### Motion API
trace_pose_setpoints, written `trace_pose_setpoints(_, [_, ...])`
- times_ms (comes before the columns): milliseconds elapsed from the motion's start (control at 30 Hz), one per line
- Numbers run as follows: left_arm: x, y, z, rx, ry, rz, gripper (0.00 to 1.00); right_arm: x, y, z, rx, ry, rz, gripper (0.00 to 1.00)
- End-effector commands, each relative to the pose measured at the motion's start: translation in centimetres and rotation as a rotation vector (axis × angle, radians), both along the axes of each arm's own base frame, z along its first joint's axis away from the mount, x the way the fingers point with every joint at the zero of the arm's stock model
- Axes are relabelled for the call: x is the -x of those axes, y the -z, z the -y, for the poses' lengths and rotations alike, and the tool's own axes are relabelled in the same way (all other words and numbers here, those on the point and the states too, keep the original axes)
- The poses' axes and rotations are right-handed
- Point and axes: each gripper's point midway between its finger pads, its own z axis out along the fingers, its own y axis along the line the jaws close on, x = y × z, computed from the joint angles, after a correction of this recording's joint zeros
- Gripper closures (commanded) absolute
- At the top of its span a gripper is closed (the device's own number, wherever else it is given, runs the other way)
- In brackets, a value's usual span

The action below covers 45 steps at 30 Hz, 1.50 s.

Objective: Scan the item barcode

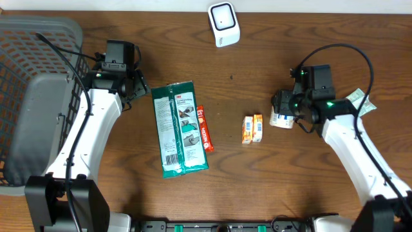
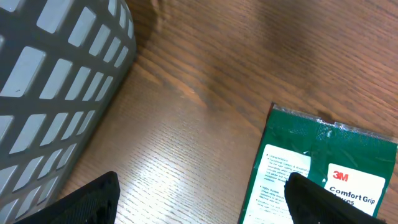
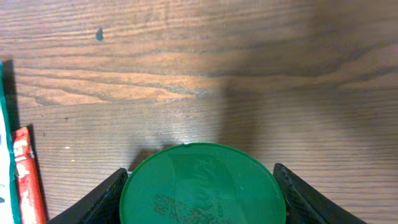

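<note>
right wrist: tub, top toward camera

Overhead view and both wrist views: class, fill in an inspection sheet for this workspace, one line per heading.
Surface: brown wood-grain table; no spills seen.
Job's things: white boxy barcode scanner at the far edge; green-lidded white tub in the right gripper.
Clutter: flat green 3M packet with a slim red packet along its side; two small orange cartons side by side; a pale packet partly under the right arm.
Grippers: left gripper open, holding nothing, beside the green packet's corner; right gripper closed on the tub's lid.
Cables: black cables loop over both arms.
Surroundings: grey plastic lattice basket at the left edge.
</note>
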Motion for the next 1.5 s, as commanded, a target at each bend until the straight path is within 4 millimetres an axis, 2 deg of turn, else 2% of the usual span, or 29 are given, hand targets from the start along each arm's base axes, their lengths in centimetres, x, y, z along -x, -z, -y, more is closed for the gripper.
trace_pose_setpoints(0, [0.0, -0.2, -0.3, -0.023, 0.001, 0.002, 0.15, -0.6, -1.3, 0.7, 0.109, 0.003, 0.053, 0.48])
trace_pose_setpoints(100, [0.0, -0.2, -0.3, -0.022, 0.001, 0.002, 0.15, -0.9, -1.3, 1.6, 0.2, 0.039, 0.072, 0.47])
trace_pose_setpoints(233, [0.0, -0.2, -0.3, -0.023, 0.001, 0.002, 0.15, -1.8, -2.2, 1.2, 0.262, 0.061, 0.14, 0.5])
trace_pose_setpoints(467, [0.0, -0.2, -0.3, -0.023, 0.001, 0.002, 0.15, -3.4, -3.9, 1.3, 0.375, 0.217, 0.332, 0.5])
trace_pose_setpoints(567, [0.0, -0.2, -0.3, -0.023, 0.001, 0.002, 0.15, -3.8, -3.9, 1.8, 0.393, 0.271, 0.414, 0.5])
trace_pose_setpoints(733, [0.0, -0.2, -0.3, -0.023, 0.001, 0.002, 0.15, -4.0, -2.9, 2.8, 0.382, 0.34, 0.52, 0.57])
trace_pose_setpoints(833, [0.0, -0.2, -0.3, -0.023, 0.001, 0.002, 0.15, -4.3, -2.1, 3.3, 0.372, 0.355, 0.565, 0.58])
trace_pose_setpoints(1100, [0.0, -0.2, -0.3, -0.023, 0.001, 0.002, 0.15, -5.3, 2.6, 3.2, 0.418, 0.314, 0.511, 0.57])
trace_pose_setpoints(1200, [0.0, -0.2, -0.3, -0.023, 0.001, 0.002, 0.15, -5.8, 3.8, 3.1, 0.454, 0.287, 0.51, 0.57])
trace_pose_setpoints(1300, [0.0, -0.2, -0.3, -0.023, 0.001, 0.002, 0.15, -5.8, 3.9, 3.5, 0.49, 0.302, 0.511, 0.57])
trace_pose_setpoints(1467, [0.0, -0.2, -0.3, -0.023, 0.001, 0.002, 0.15, -5.4, 2.7, 4.8, 0.546, 0.371, 0.53, 0.53])
